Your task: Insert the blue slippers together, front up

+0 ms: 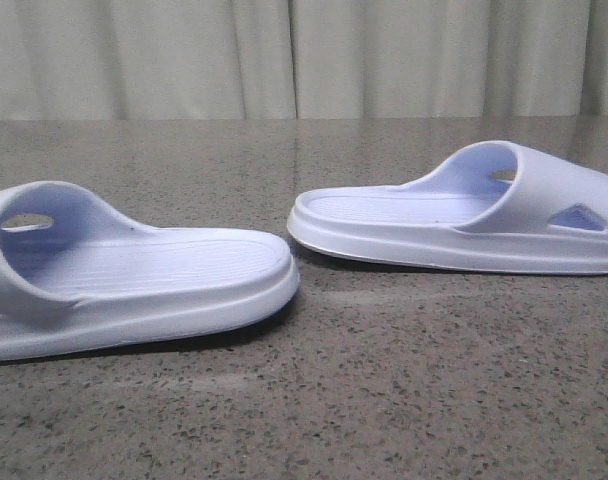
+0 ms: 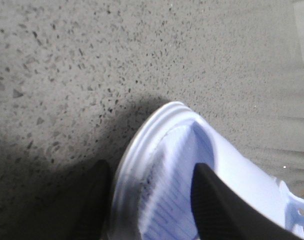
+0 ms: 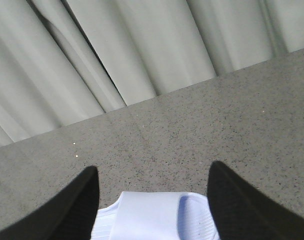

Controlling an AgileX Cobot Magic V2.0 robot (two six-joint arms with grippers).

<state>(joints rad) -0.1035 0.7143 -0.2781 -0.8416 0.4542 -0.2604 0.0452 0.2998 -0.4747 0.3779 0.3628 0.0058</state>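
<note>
Two pale lavender-blue slippers lie flat on their soles on the speckled table. The left slipper [image 1: 144, 275] has its strap at the left edge, and the right slipper [image 1: 454, 220] has its strap at the right. Their open ends face each other, a small gap apart. No gripper shows in the front view. In the left wrist view my left gripper [image 2: 152, 200] is open, with one finger outside the rounded end of the left slipper [image 2: 167, 145] and the other over its ribbed footbed. My right gripper [image 3: 152, 200] is wide open above the strap of the right slipper [image 3: 157, 217].
The grey speckled stone table [image 1: 384, 400] stretches in front of and behind the slippers. A pale pleated curtain [image 1: 304, 50] hangs behind the table's far edge and also shows in the right wrist view [image 3: 142, 50].
</note>
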